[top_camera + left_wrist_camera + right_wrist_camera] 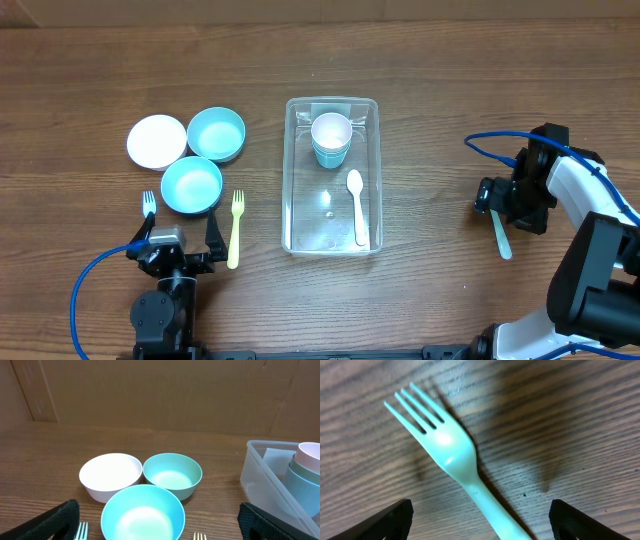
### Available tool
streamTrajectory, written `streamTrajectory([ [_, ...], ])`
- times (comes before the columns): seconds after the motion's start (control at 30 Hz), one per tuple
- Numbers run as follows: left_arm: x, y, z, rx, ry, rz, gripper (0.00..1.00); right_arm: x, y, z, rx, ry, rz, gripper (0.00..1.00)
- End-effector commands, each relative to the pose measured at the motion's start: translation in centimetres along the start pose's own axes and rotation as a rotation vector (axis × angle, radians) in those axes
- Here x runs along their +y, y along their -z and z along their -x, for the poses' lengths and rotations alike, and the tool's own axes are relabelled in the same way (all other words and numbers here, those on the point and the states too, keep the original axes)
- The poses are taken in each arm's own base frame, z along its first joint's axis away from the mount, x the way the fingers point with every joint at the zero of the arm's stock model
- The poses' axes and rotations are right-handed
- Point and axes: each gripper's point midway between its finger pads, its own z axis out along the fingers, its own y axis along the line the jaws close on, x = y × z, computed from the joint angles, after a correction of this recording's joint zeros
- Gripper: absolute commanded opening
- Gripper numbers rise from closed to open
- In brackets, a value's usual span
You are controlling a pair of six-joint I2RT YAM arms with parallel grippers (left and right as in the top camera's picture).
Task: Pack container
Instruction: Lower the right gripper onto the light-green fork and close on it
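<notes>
Container: a clear rectangular tub (290, 190) stands at the middle of the counter (450, 80), its long side running away from the robot; no arm touches it.
Container contents: a white cup nested in a teal cup (331, 139) sits at the far end. A white spoon (356, 206) lies along the right wall, bowl end toward the cups.
Bowls: three stand in a close cluster left of the container. The white bowl (157, 141) is far left, one teal bowl (216, 134) is just beside it, and the other teal bowl (191, 185) is nearer the robot.
Forks, left side: a yellow fork (235, 229) lies between the near teal bowl and the container, tines pointing away from the robot. A pale fork (149, 204) lies left of that bowl.
Left fingers (57, 521): spread wide and holding nothing, well above the counter just behind the two forks, facing the bowls.
Right fingers (390, 519): spread wide, well right of the container. They straddle the handle of a teal fork (447, 447) without touching it.
Teal fork: lies flat on the counter, ungripped.
Arms: each stays on its own side, well apart from the other.
</notes>
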Motion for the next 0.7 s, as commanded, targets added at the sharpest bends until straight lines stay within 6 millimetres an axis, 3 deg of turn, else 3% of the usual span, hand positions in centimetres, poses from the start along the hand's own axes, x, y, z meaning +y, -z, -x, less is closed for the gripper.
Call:
streamTrajectory([
  [0.0,0.4,0.0,0.2,-0.011,-0.024,0.02,1.0,-1.1,0.4,0.3,0.0,0.076,-0.069,0.89],
  [0.2,0.4,0.0,0.2,-0.011,-0.024,0.02,1.0,-1.8,0.3,0.1,0.013,0.178,-0.11,0.83],
  [0.37,0.5,0.0,0.2,-0.011,-0.024,0.021,1.0,-1.9,0.1,0.6,-0.01,0.184,-0.117,0.64],
  [0.67,0.4,0.0,0.2,-0.011,-0.024,0.02,1.0,-1.9,-1.8,-0.1,-0.023,0.183,-0.113,0.62],
])
